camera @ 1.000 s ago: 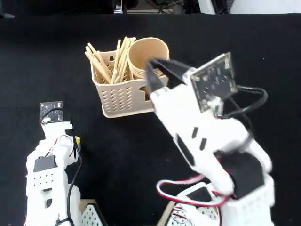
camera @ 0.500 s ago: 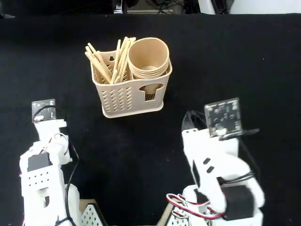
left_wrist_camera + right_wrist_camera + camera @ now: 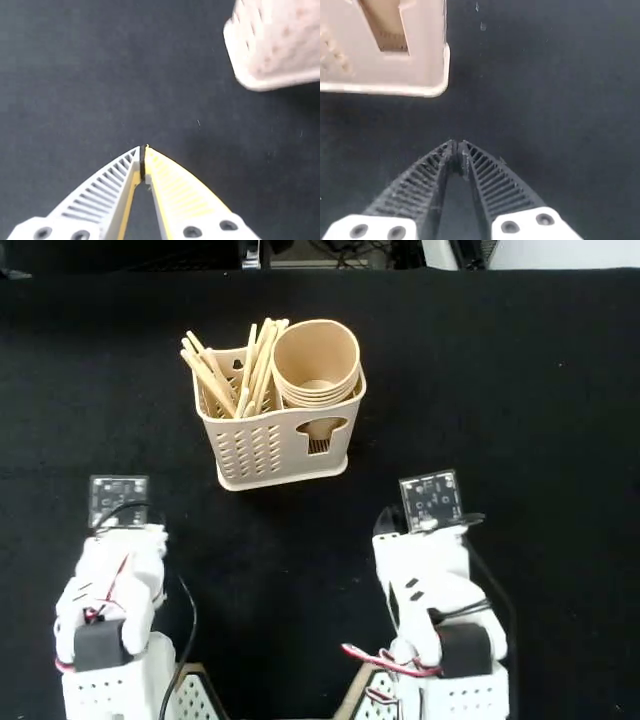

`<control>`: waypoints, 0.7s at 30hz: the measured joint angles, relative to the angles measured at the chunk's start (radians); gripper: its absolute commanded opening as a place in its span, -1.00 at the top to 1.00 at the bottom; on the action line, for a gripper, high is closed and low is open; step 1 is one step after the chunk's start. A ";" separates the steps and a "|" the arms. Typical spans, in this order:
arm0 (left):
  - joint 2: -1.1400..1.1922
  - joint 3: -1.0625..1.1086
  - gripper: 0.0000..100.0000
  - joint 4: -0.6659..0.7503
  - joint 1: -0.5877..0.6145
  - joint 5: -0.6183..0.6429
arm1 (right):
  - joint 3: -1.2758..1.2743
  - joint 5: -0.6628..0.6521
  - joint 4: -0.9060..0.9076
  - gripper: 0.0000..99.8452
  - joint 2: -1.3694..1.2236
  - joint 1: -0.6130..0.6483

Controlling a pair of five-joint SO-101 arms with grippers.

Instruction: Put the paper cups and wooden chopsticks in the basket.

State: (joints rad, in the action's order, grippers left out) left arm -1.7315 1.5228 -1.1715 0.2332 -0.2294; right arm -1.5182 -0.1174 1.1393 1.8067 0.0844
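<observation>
Black desk [image 3: 520, 390]: basket [image 3: 280, 445] holds cups [image 3: 316, 360] and chopsticks [image 3: 236, 372]; left hand [image 3: 143, 149] and right hand [image 3: 456, 145] clenched empty, near side; task judged complete, no further move needed.

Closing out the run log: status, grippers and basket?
Left gripper shut, empty. Right gripper shut, empty. Paper cups and chopsticks standing in basket. Both grippers apart from basket.

A beige perforated basket [image 3: 275, 445] stood upright on the black desk [image 3: 520, 390], nearer the far edge than the near one. A nested stack of tan paper cups [image 3: 316, 360] sat mouth-up in its right half. Pale wooden chopsticks [image 3: 235, 370] stood bunched in its left half, leaning and fanning above the rim.
</observation>
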 measured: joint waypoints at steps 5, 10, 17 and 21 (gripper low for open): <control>-0.029 0.095 0.94 0.000 -0.054 -0.031 | -0.130 0.000 -0.005 0.96 0.000 0.002; -0.084 0.147 0.94 0.000 -0.126 -0.003 | -0.163 0.002 0.034 0.97 0.000 0.002; -0.083 0.158 0.94 -0.038 -0.190 0.181 | -0.164 0.104 0.133 0.96 0.000 0.002; -0.083 0.158 0.94 -0.087 -0.196 0.203 | -0.164 0.124 0.152 0.97 0.000 0.002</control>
State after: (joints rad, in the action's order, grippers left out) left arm -1.8144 1.6809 -1.2589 0.0368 -0.0269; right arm -1.6824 0.0069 1.2912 1.8067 0.0859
